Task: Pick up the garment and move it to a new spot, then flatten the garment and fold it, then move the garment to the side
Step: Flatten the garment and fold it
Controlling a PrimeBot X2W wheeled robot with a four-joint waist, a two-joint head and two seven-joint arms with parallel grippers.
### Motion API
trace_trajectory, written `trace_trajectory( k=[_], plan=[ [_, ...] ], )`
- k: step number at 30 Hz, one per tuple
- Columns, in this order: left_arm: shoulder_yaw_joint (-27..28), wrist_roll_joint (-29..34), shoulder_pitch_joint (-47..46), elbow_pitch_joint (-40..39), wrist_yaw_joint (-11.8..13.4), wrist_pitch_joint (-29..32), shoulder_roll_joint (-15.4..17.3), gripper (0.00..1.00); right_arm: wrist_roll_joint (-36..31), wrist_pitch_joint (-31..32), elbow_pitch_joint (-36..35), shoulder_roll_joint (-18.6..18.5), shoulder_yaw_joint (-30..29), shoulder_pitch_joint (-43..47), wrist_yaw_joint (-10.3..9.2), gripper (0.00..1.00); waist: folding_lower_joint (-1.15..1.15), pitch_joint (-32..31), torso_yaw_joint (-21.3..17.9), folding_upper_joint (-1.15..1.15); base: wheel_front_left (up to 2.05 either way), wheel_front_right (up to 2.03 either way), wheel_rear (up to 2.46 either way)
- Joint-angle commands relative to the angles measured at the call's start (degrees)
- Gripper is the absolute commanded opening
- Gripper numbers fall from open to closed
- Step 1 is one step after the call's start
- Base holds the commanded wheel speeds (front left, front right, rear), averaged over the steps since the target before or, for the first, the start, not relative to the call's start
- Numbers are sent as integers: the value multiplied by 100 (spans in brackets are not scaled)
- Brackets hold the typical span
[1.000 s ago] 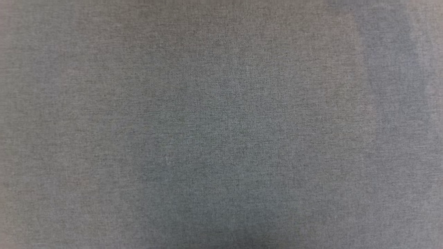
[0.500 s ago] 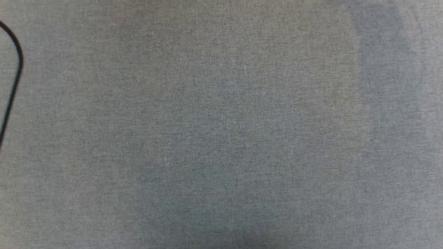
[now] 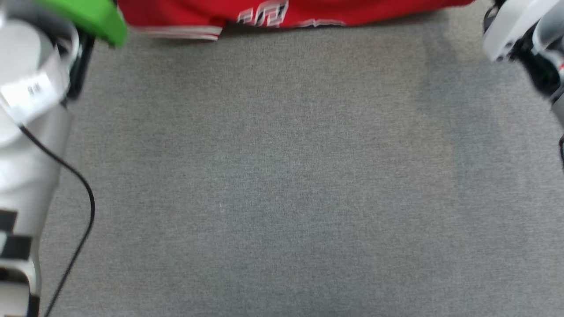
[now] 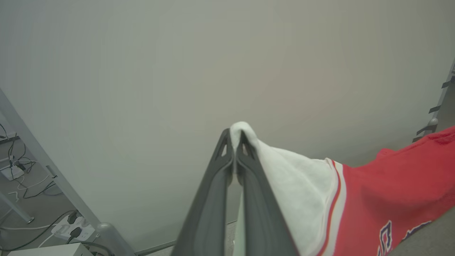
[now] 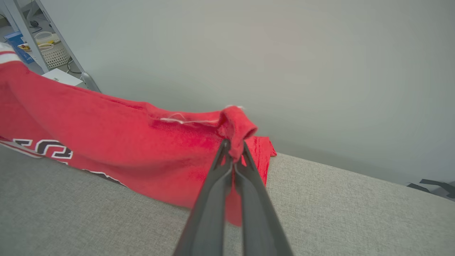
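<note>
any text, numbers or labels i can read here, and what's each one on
Jersey: large black, white-outlined characters, folded and cut off, not readable as they lie.
Left arm: white label, too blurred to read.

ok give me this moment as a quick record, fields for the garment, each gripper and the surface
garment: red jersey with black, white-outlined lettering, strung between both grippers
left gripper: shut on the white sleeve
right gripper: shut on a red fold of the garment
surface: grey woven fabric, below the garment
garment touching surface: cannot tell
</note>
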Motion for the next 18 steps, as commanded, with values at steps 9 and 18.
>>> trace_trajectory(
  k=[9, 18],
  plan=[
    [263, -266, 2378, -672, 137, -124, 52, 0, 279, -232, -476, -342, 735, 1310, -4, 0, 0, -903, 74, 0, 0, 0, 0],
    [167, -380, 4459, -1423, 272, -106, 171, 0, 454, -258, -1137, -975, 1188, 2513, -4, 0, 0, -1533, 228, 0, 0, 0, 0]
  ],
)
